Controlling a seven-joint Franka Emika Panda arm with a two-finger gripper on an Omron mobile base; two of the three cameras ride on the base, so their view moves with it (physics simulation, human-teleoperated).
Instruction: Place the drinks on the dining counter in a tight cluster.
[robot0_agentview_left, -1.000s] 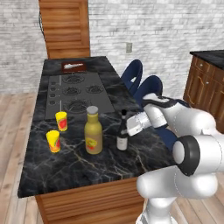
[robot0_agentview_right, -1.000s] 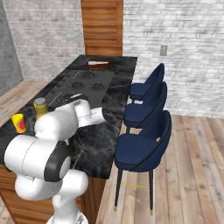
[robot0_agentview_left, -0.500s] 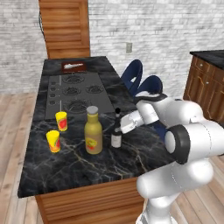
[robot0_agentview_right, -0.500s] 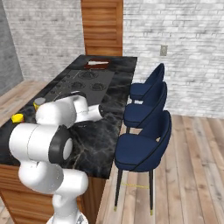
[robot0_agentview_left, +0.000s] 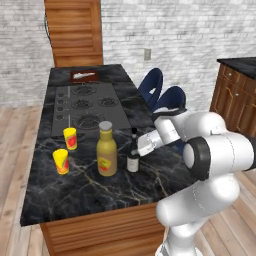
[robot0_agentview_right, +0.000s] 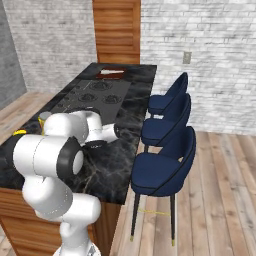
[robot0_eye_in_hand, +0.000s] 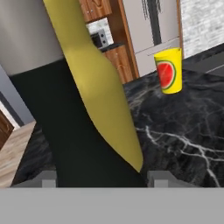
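The gripper (robot0_agentview_left: 137, 150) pinches the slim dark wine bottle (robot0_agentview_left: 133, 159), apparently resting on the dining counter (robot0_agentview_left: 100, 195), just right of the mustard-yellow bottle (robot0_agentview_left: 106, 150), near two yellow cups (robot0_agentview_left: 70, 138).

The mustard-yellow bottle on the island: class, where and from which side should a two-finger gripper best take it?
Probably the mustard-yellow bottle at its wide, straight lower body, side-on from the counter's front edge: it stands upright, and the wine bottle crowds the stool side.
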